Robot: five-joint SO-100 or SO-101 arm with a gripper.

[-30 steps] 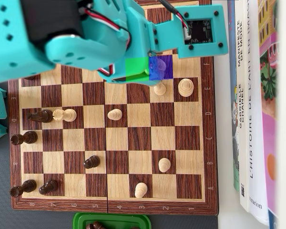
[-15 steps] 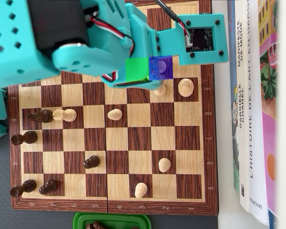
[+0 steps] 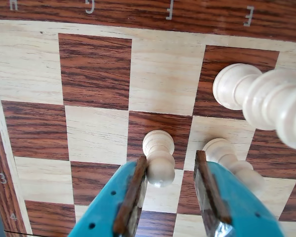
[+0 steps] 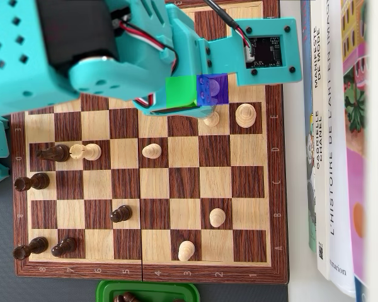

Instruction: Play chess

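2 rust-padded fingers (image 3: 129, 197) of the gripper (image 3: 170, 190) stand spread around a pale pawn (image 3: 159, 157) on the chessboard (image 3: 96, 74). The left pad touches; centre first, then squeeze, sparing the neighbouring piece (image 3: 232, 160).

Tight squeeze at the small white pawn (image 3: 158, 157): a second white piece (image 3: 233, 163) stands just right of it, a taller one (image 3: 259, 98) crowds beyond, while squares to the pawn's left on the chessboard (image 3: 96, 133) lie open
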